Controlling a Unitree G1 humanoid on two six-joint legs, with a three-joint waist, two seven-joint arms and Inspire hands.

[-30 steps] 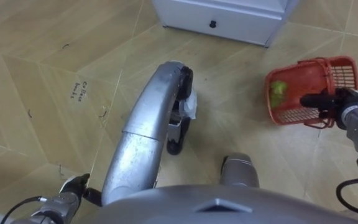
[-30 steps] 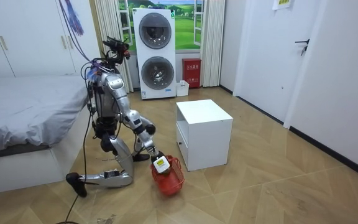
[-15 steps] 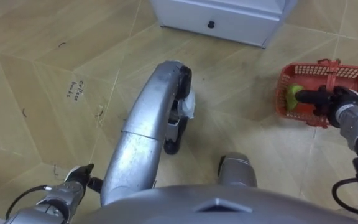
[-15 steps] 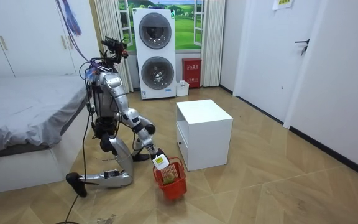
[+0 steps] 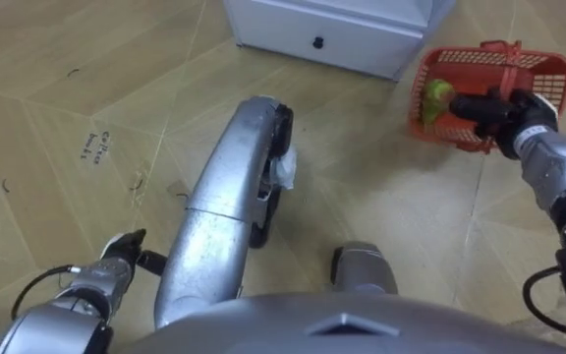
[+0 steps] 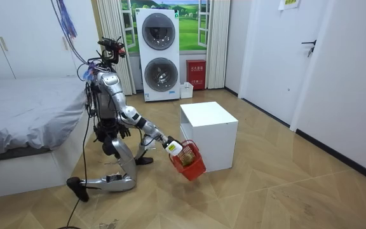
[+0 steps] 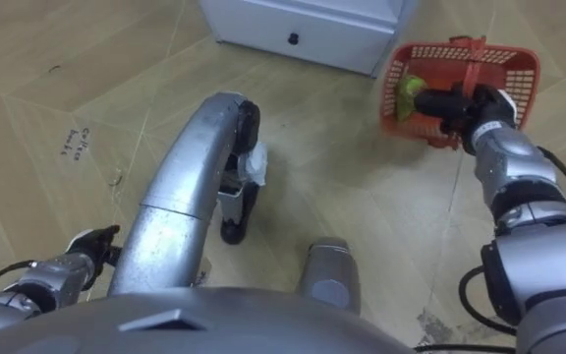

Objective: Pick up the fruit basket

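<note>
A red plastic fruit basket (image 5: 541,81) hangs in the air in front of the white cabinet, clear of the floor in the room view (image 6: 192,166). A green fruit (image 5: 437,98) lies inside it at its left end. My right hand (image 5: 499,108) is stretched out at the upper right with its fingers curled round the basket's handle. In the room view I kneel on one knee beside the bed, right arm reaching toward the cabinet with the hand (image 6: 175,147) at the basket's top. My left hand (image 5: 116,267) hangs low at the lower left, above the floor.
A white cabinet (image 5: 332,29) with a small dark drawer knob stands just beyond the basket on the wooden floor. A bed (image 6: 24,121) is behind me at the room view's left. Stacked washing machines (image 6: 161,54) stand at the back wall.
My right hand has turned the tipped basket upright and lifted it off the floor, up and toward the cabinet. My torso has risen and the eye views have shifted.
</note>
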